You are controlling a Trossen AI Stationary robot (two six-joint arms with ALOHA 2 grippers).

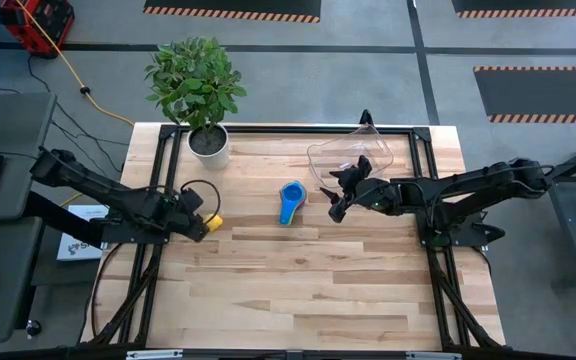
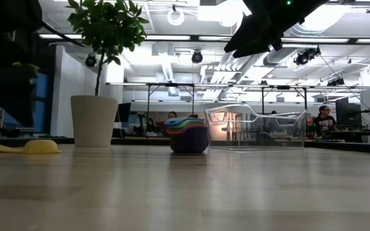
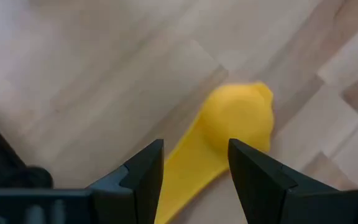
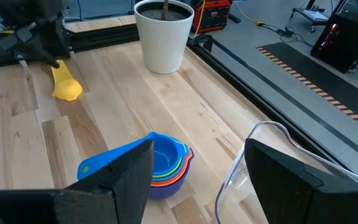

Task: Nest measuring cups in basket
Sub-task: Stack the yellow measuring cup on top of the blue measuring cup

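A yellow measuring cup (image 1: pixel 213 221) lies mouth-down on the table's left part, its flat handle (image 3: pixel 188 171) pointing toward my left gripper (image 3: pixel 194 165). That gripper is open, hovers low over the cup, and its fingers stand on either side of the handle. A nested stack of cups (image 1: pixel 290 200), purple outermost with coloured rims and a blue cup inside (image 4: pixel 166 163), stands upright mid-table. The clear basket (image 1: pixel 353 150) sits right of the stack near the far edge. My right gripper (image 1: pixel 334 192) is open, raised in the air (image 2: pixel 255 32) between stack and basket.
A white plant pot (image 1: pixel 208 142) with a leafy plant stands at the far left of the table, beyond the yellow cup. The near half of the wooden tabletop (image 1: pixel 308 290) shows bare boards. Black frame rails run along the table's far edge (image 4: pixel 241 74).
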